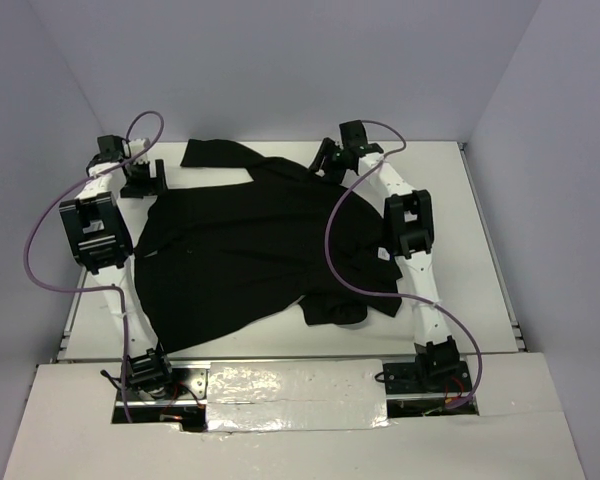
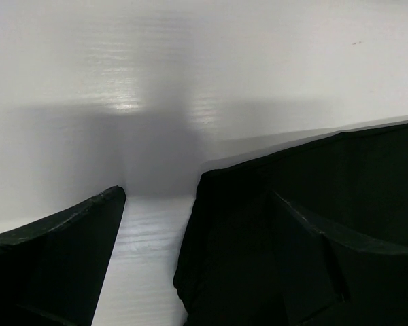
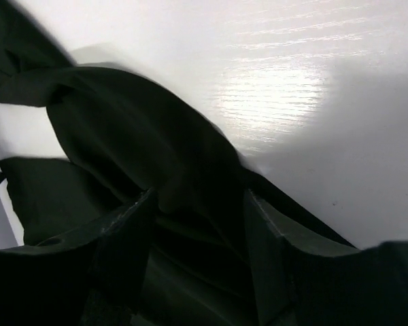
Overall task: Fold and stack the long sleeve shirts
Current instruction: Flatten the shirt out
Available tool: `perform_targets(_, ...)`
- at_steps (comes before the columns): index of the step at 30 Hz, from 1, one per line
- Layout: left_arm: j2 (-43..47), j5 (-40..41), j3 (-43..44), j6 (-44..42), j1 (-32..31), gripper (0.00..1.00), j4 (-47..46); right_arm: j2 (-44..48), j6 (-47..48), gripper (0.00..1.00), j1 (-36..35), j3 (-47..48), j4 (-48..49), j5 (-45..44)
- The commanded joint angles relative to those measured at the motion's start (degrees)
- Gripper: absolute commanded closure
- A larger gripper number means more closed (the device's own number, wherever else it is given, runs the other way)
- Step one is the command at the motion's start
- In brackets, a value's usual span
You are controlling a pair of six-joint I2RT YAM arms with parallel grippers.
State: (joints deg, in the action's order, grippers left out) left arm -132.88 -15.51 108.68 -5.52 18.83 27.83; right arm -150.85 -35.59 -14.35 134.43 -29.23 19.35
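One black long sleeve shirt (image 1: 250, 250) lies spread and rumpled across the middle of the white table (image 1: 460, 240), one sleeve reaching to the far left. My left gripper (image 1: 145, 180) is at the shirt's far left edge. In the left wrist view it (image 2: 197, 192) is open, a corner of the shirt (image 2: 340, 176) under its right finger and bare table under the left. My right gripper (image 1: 325, 160) is low over the shirt's far edge. In the right wrist view its jaws (image 3: 198, 197) stand partly apart with a raised fold of shirt (image 3: 122, 122) between them.
Pale walls enclose the table on three sides. Purple cables (image 1: 335, 250) loop from both arms, the right one across the shirt. A crinkled white strip (image 1: 290, 385) runs along the near edge between the arm bases. Bare table shows right of the right arm.
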Motion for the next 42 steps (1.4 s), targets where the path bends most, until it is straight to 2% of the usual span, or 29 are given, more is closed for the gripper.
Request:
perform_targets(1, -2.0, -1.5, -1.1, 1.5, -0.3, 0.03, -1.4, 0.5, -0.8, 0.40, -1.2, 0.0, -3.5, -5.1)
perform_targets(3, -2.4, -1.9, -1.5, 1.5, -0.4, 0.05, -1.9, 0.2, -0.7, 0.56, -1.8, 1.4, -2.9, -8.3)
perform_targets(4, -2.8, -2.2, -1.5, 1.7, -0.5, 0.09, -1.9, 0.2, -0.8, 0.75, -2.2, 1.7, -2.3, -9.5)
perform_targets(6, -3.1, -4.2, -1.5, 1.7, -0.6, 0.17, -1.2, 0.4, -1.0, 0.92, -2.6, 2.1, -1.7, -11.8)
perform_targets(7, -3.3, -4.8, -1.6, 1.3, -0.8, 0.34, -0.9, 0.8, -1.7, 1.00, -2.8, 1.9, -1.4, -12.2)
perform_targets(8, -3.4, -5.3, -1.8, 1.3, -0.8, 0.45, -0.7, 1.3, -2.3, 1.00, -2.7, 1.3, -0.8, -12.5)
perform_targets(9, -3.3, -5.8, -2.0, 1.2, -0.7, 0.73, -0.5, 1.8, -2.8, 1.00, -2.5, -0.6, -0.2, -13.2)
perform_targets(10, -3.2, -5.7, -2.0, 1.0, -0.8, 0.90, -0.6, 3.3, -4.4, 1.00, -1.7, -1.5, 0.8, -13.8)
perform_targets(11, -3.1, -5.3, -2.0, 0.9, -0.7, 1.00, -0.6, 4.1, -5.5, 1.00, -1.1, -3.8, 1.5, -14.7)
perform_targets(15, -3.1, -5.7, -0.2, 0.0, -1.0, 1.00, -1.3, 9.9, -9.0, 1.00, 2.2, -9.3, 5.7, -21.0)
perform_targets(20, -4.0, -3.9, 3.8, -1.4, -2.4, 1.00, -1.9, 12.9, -8.8, 1.00, 6.9, -9.3, 6.7, -26.8)
perform_targets(25, -4.7, -3.5, 5.9, -2.2, -5.0, 1.00, -2.9, 13.5, -6.5, 1.00, 9.5, -10.9, 10.3, -25.2)
perform_targets(32, -5.5, 1.4, 8.1, -0.9, -7.6, 1.00, -10.1, 10.9, -4.5, 1.00, 10.1, -9.6, 13.1, -20.2)
perform_targets(35, -7.0, 7.1, 11.4, 0.2, -8.1, 1.00, -10.4, 9.5, -4.9, 1.00, 10.7, -8.1, 13.2, -19.6)
perform_targets(39, -5.4, 15.1, 9.6, 1.0, -8.1, 1.00, -13.7, 9.5, -4.7, 1.00, 11.4, -7.8, 13.4, -18.2)
perform_targets(42, -5.3, 17.4, 10.6, 1.4, -7.9, 1.00, -14.4, 9.8, -3.3, 1.00, 11.4, -8.3, 14.7, -17.2)
